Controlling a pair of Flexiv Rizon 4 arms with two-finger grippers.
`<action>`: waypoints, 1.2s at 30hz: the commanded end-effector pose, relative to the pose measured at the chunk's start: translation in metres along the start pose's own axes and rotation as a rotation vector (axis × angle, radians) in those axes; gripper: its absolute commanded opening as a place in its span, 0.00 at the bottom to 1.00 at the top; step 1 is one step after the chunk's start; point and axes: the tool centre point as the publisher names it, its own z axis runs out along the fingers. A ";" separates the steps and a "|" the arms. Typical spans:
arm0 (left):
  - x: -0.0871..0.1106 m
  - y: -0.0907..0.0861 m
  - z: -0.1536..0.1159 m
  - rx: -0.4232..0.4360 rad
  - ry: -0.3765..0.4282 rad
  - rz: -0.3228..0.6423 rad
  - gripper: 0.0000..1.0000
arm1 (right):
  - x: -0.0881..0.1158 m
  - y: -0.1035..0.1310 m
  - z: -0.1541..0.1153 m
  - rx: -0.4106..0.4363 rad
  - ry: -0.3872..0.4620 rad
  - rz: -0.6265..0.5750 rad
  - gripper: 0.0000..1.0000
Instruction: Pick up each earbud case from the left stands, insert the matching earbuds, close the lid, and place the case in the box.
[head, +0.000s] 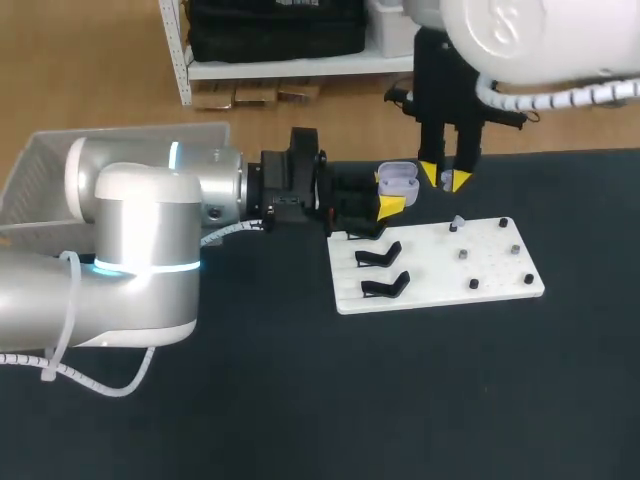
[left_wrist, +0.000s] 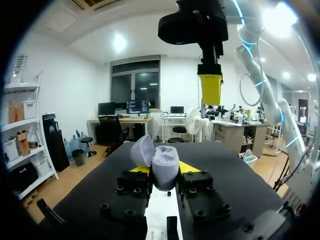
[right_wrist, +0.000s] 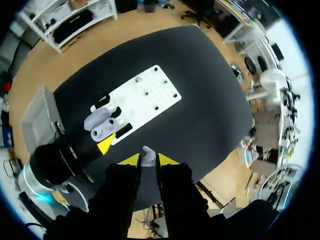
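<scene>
The left claw is clamped on the lavender earbud case, its lid open, held above the worktop at the far corner of the white stand board — the right claw hangs just above it, pinching a pale earbud.

The board lies right of centre on the table, stands on its left part, the box upper left. Above the board's upper left corner our left gripper clasps the case; just right, our right gripper pinches an earbud.
</scene>
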 end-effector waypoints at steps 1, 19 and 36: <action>0.000 -0.001 0.000 -0.007 -0.001 0.000 0.00 | 0.001 0.005 -0.002 0.026 -0.001 0.015 0.00; 0.000 -0.001 0.000 -0.007 -0.001 0.000 0.00 | -0.008 0.040 0.002 0.059 -0.076 -0.002 0.00; 0.000 -0.001 0.000 -0.007 -0.001 0.000 0.00 | -0.018 0.051 0.015 0.150 -0.128 0.040 0.00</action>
